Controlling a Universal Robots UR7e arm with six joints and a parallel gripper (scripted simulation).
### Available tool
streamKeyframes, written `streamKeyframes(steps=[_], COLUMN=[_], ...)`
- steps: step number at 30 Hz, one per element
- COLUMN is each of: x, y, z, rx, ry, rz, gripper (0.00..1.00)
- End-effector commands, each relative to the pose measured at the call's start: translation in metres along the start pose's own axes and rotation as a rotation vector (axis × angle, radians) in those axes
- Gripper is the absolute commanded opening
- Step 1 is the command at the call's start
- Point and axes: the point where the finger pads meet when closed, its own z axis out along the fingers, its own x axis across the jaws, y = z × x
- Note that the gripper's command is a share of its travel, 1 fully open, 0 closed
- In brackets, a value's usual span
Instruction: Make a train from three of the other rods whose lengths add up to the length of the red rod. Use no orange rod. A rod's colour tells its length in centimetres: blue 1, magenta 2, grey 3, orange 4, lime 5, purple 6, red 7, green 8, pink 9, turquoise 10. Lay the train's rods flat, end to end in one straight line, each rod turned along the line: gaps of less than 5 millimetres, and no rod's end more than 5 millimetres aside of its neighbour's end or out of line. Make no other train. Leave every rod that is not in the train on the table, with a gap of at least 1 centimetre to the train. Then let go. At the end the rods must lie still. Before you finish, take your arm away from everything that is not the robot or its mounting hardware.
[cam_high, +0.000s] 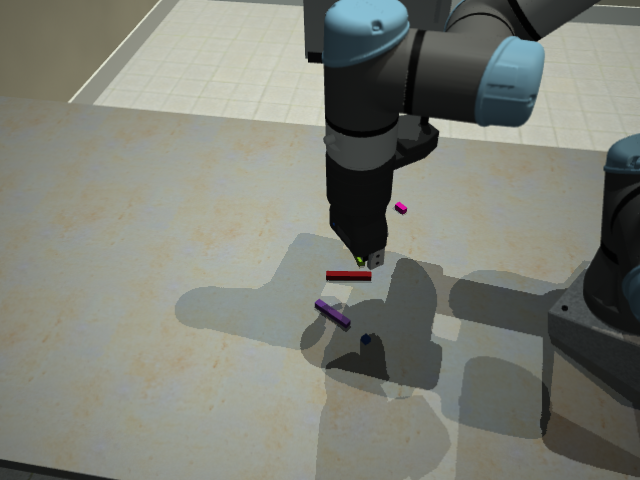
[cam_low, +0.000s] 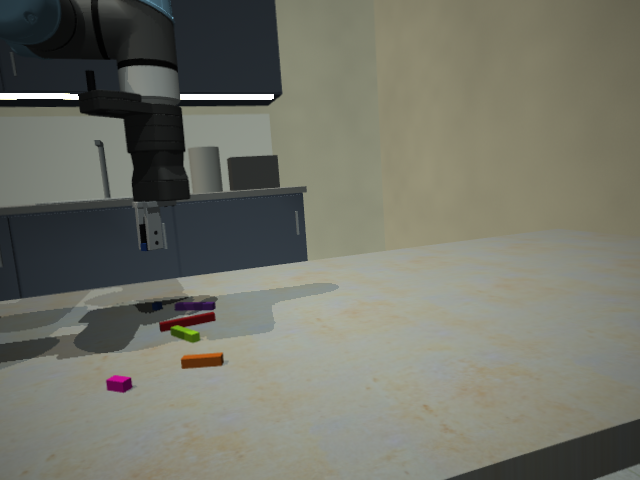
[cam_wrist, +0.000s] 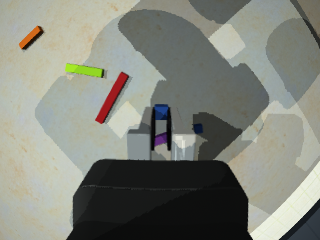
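My gripper (cam_high: 370, 260) is shut on a small blue rod (cam_wrist: 160, 112) and holds it well above the table; the rod also shows between the fingers in the exterior view (cam_low: 144, 245). Below lie the red rod (cam_high: 348, 275), a purple rod (cam_high: 332, 313) and a second blue rod (cam_high: 366, 339). A lime rod (cam_low: 185, 333) lies just beside the red rod (cam_low: 187, 321). A magenta rod (cam_high: 400, 207) lies apart at the back. In the wrist view the purple rod (cam_wrist: 160, 139) shows right under the fingers, with the red rod (cam_wrist: 112, 98) and the lime rod (cam_wrist: 84, 71) to the left.
An orange rod (cam_low: 202, 360) lies behind the lime rod, left of the magenta rod (cam_low: 118, 383); the arm hides it in the top view. The robot's base (cam_high: 599, 315) stands at the table's right side.
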Motion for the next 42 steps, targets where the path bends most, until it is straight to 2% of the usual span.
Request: streamKeyframes(steps=[1, 6, 12, 34, 42], x=[0.019, 0.040, 0.053, 0.054, 0.054], y=[0.023, 0.043, 0.054, 0.056, 0.056], z=[0.000, 0.000, 0.000, 0.001, 0.021], rx=[-0.001, -0.004, -0.006, -0.006, -0.006], ry=[-0.007, -0.014, -0.020, -0.021, -0.020], rz=[-0.069, -0.130, -0.166, -0.170, -0.170], gripper=[0.24, 0.24, 0.24, 0.24, 0.24])
